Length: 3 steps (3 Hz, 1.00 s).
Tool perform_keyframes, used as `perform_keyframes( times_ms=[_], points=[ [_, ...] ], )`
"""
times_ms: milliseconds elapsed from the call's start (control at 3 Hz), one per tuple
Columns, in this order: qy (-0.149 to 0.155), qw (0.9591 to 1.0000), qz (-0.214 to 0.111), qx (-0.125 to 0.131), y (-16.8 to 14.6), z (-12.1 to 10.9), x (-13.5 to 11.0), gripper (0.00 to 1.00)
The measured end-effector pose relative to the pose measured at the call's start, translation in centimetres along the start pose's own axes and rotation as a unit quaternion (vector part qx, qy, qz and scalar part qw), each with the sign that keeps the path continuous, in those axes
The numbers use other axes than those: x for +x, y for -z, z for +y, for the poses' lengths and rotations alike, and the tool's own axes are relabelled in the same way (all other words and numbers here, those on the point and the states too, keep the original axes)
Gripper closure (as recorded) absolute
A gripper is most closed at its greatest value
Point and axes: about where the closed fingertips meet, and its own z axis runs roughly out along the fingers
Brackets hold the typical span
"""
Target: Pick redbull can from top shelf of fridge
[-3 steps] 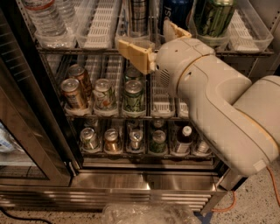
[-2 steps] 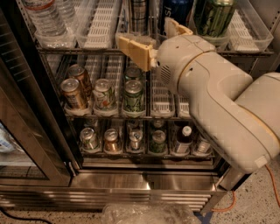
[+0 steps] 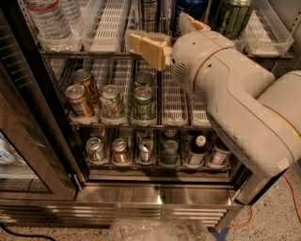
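Jaws apart at top shelf [image 3: 84, 54] edge

You are not getting any readable text, brand or number here. Labels such as the one on the green-labelled can [image 3: 142, 101] in the stainless-steel glass-door fridge [image 3: 141, 195] are showing only as patches of colour. The cream two-finger hand [image 3: 159, 29] is hovering at the top wire shelf [image 3: 84, 54], fingers spread apart, and is bearing no marking you can read.

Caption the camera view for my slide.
Open tool at the top shelf of the fridge, near the slim silver can.
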Motion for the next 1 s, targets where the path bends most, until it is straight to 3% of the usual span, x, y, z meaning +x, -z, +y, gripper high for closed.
perform_keyframes(
  times_ms=[1000],
  points=[
    [0.008,0.9998,0.002,-0.021,-2.2,0.7,0.6,0.21]
  ],
)
